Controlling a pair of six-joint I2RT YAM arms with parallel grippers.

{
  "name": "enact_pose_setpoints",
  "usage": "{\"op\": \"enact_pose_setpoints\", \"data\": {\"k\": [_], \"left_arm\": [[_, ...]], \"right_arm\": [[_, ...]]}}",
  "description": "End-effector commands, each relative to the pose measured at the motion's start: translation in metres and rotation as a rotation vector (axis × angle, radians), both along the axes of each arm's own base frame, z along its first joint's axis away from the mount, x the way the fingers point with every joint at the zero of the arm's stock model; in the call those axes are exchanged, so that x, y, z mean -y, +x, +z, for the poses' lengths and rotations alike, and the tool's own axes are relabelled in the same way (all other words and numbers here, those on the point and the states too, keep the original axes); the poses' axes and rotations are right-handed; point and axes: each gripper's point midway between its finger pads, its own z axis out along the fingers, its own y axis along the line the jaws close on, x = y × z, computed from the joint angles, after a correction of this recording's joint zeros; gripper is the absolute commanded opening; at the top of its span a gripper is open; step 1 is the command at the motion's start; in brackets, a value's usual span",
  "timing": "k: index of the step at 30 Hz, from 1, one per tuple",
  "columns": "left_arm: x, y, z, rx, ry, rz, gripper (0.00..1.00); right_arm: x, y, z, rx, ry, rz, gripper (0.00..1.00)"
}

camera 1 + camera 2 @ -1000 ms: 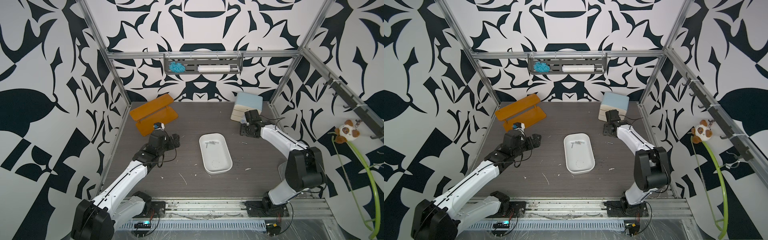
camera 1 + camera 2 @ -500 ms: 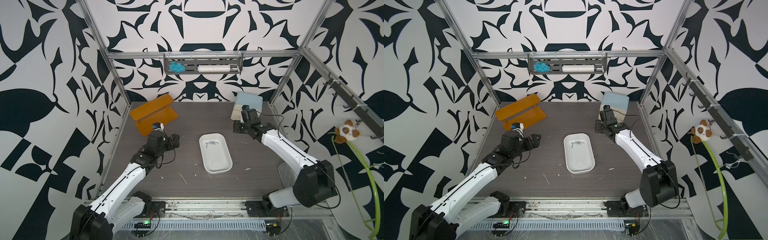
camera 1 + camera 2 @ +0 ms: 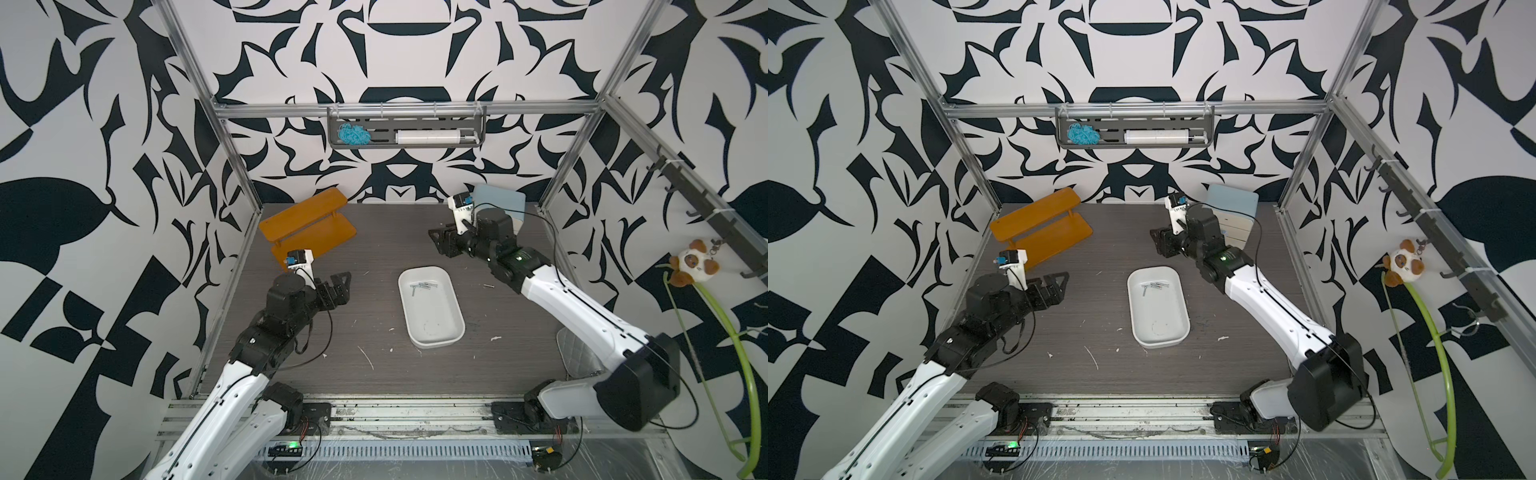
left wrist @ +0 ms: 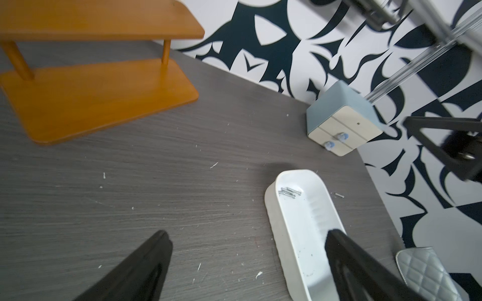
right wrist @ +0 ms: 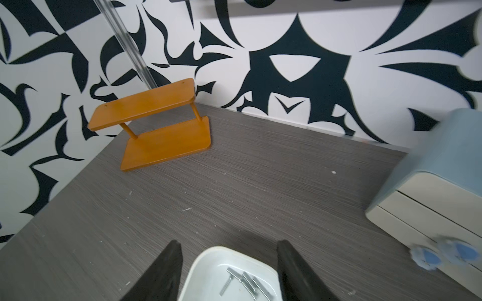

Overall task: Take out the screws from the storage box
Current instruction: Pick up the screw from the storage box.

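Note:
The storage box [image 3: 434,320] [image 3: 1160,324], a shallow white tray, lies mid-table. The screws [image 3: 422,286] [image 3: 1152,286] sit in a small heap at its far end. A single screw [image 3: 489,286] lies on the table right of the tray. My right gripper [image 3: 438,245] [image 3: 1158,245] is open and empty, hovering just beyond the tray's far end. In the right wrist view the tray rim [image 5: 208,256] and the screws [image 5: 245,282] show between its fingers [image 5: 229,245]. My left gripper [image 3: 343,286] [image 4: 247,234] is wide open and empty, left of the tray.
An orange two-tier shelf [image 3: 307,228] stands at the back left. A cream drawer cabinet with a light-blue top [image 3: 498,201] stands at the back right, close behind my right wrist. A quilted silver pad [image 3: 575,353] lies front right. White specks dot the table.
My right gripper has swung left, away from the cabinet, to the far end of the tray. The left arm has drawn back and up a little.

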Motion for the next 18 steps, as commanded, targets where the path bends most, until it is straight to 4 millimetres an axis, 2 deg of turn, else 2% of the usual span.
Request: {"op": "enact_pose_setpoints", "data": {"k": [1, 4, 6, 8, 13, 18], "left_arm": [[-0.01, -0.01, -0.009, 0.008, 0.032, 0.015, 0.99], [-0.013, -0.014, -0.008, 0.02, 0.03, 0.023, 0.99], [-0.013, -0.013, -0.009, 0.019, 0.03, 0.022, 0.99], [-0.01, -0.011, -0.012, 0.006, 0.033, 0.013, 0.99], [0.001, -0.007, -0.019, -0.04, 0.033, -0.033, 0.99], [0.003, -0.007, -0.021, -0.038, 0.027, -0.039, 0.99]], "right_arm": [[-0.03, -0.006, 0.013, 0.084, -0.088, 0.216, 0.6], [-0.038, -0.013, 0.002, 0.198, -0.173, 0.318, 0.61], [-0.05, -0.026, -0.022, 0.282, -0.289, 0.43, 0.6], [-0.058, -0.031, -0.049, 0.332, -0.443, 0.469, 0.61], [-0.057, -0.017, -0.105, 0.196, -0.624, 0.49, 0.56], [-0.052, -0.008, -0.152, 0.025, -0.724, 0.496, 0.43]]}}
